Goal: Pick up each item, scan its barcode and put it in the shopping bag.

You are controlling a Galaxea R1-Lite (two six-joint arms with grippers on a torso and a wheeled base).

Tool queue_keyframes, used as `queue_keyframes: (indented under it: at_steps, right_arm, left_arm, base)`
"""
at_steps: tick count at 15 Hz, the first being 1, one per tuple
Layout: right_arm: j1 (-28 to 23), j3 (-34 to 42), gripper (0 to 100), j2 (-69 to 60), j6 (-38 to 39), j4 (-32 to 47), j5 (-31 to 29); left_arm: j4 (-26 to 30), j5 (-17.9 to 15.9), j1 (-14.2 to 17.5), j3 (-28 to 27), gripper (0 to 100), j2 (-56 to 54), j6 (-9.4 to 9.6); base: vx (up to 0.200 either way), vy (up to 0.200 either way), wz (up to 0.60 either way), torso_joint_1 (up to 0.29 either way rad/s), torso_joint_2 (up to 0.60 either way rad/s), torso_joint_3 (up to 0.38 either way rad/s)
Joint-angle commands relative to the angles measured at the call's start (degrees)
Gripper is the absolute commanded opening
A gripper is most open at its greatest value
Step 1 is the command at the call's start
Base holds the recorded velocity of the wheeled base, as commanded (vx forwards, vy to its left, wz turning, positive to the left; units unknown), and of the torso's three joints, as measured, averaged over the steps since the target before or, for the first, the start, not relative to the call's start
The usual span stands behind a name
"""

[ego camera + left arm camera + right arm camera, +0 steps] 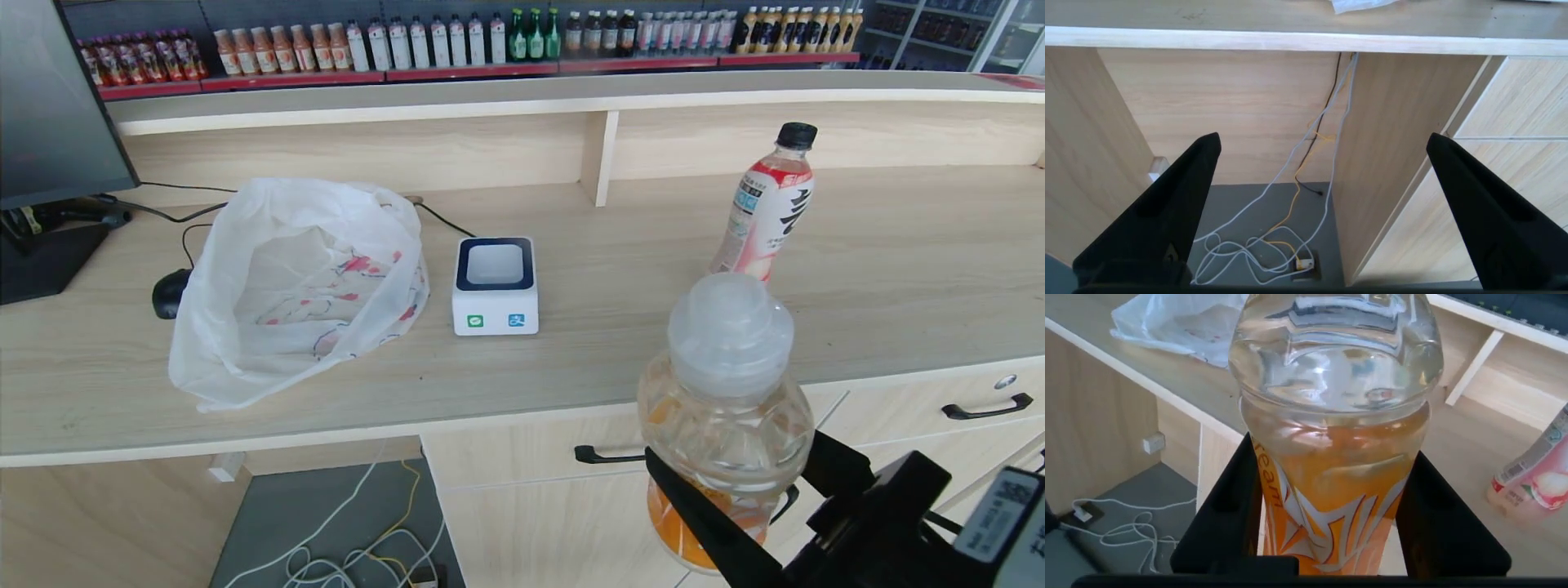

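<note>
Well, my right gripper (735, 498) is pinching the orange drink bottle (722, 408) around its lower half, with one black finger (1221, 523) on each side. The bottle stands upright in the grip and has a clear cap on top. I am holding it up in the air on the right side, just in front of the counter (571, 367) and its drawers (898, 408).

My left gripper (1327, 220) is held up, above the counter's height. Its two fingers are spread wide apart with nothing between them. Past them I see loose cables (1274, 237) lying on the dark floor under the counter.

On the counter, behind my bottle, stands a pink bottle (767, 208) with a black cap, leaning a little. The white scanner (495, 286) sits near the middle of the counter with its glass window facing up. Just beside it, on its left, lies the white shopping bag (302, 286), with its mouth open toward me. A black mouse (170, 292) touches the bag's far left side, and a dark monitor (57, 90) stands in the left corner. At the back is a long shelf (457, 41) of drink bottles.
</note>
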Motion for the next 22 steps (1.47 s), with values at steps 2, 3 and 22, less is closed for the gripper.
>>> queue_keyframes:
  at_steps: [2,3,22]
  right_arm:
    - [0.11,1.06,0,1.20,-1.47,-0.08,0.08]
    - [0.02,1.15,0,1.56,-1.83,-0.08,0.08]
    - [6.35,5.02,0,0.06,-45.24,-0.08,7.03]
  left_arm:
    - [-0.01,0.00,0.00,0.00,100,-0.02,0.04]
    - [-0.01,0.00,0.00,0.00,100,-0.02,0.04]
    - [-0.01,0.00,0.00,0.00,100,-0.02,0.04]
  base:
    - [0.000,0.000,0.00,0.000,0.00,0.000]
    - [0.000,0.000,0.00,0.000,0.00,0.000]
    - [0.000,0.000,0.00,0.000,0.00,0.000]
